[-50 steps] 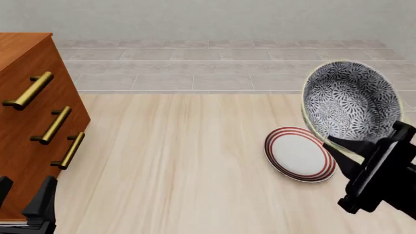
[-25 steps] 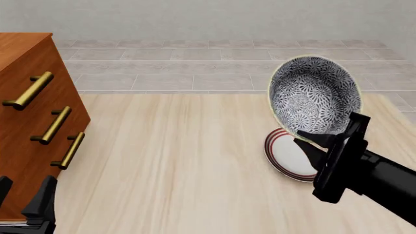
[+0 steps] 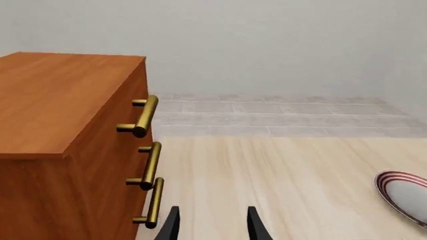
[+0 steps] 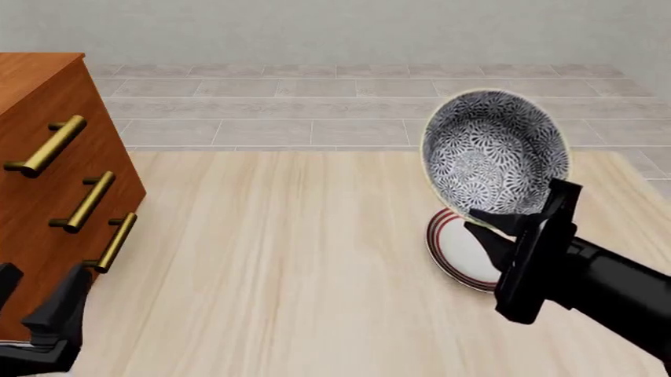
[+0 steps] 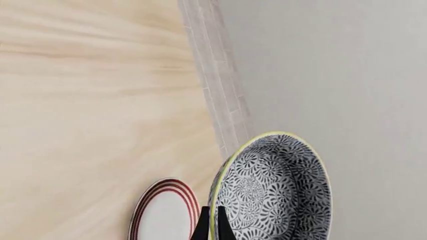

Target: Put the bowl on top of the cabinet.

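Black right end effector (image 4: 493, 228) pinches bowl (image 4: 493, 153) rim aloft.

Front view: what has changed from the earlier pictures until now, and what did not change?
The right hand, gripping the rim of the black-and-white floral patterned bowl, carried it leftward toward the reddish-brown wooden cabinet, tilted above the table. The left hand shifted slightly. The cabinet and the flat white plate with red rings did not move.
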Controlling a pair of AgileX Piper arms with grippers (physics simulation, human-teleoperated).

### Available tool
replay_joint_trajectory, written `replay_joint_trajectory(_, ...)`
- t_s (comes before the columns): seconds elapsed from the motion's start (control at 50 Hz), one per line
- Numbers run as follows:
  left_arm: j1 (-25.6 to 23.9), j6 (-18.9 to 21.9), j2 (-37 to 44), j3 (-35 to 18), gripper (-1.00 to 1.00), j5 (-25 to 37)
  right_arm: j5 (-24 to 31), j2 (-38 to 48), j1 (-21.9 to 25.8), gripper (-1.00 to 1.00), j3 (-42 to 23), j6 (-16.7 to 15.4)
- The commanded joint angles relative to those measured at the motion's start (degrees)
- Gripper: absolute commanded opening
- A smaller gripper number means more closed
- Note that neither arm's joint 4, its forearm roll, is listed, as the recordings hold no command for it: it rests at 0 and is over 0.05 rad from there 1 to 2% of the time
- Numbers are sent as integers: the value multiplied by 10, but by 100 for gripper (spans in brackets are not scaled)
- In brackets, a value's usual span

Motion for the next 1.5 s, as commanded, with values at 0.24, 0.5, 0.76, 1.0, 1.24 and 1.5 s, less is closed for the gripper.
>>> replay_joint_trajectory(0.24,-117,-54,120,-232,100,166,-16,17,11,-100,0,4)
replay_joint_trajectory(0.5,-180,-111,243,-305,100,209,-21,32,23,-100,-1,-6)
replay_joint_trajectory(0.76,-229,-119,307,-415,100,273,-37,48,32,-100,4,-16)
replay_joint_trajectory(1.0,-285,-121,334,-452,100,297,-62,58,36,-100,14,-20)
replay_joint_trajectory(1.24,-321,-129,391,-524,100,326,-77,76,48,-100,14,-16)
replay_joint_trajectory(1.5,-353,-154,449,-612,100,351,-92,90,63,-100,22,-15)
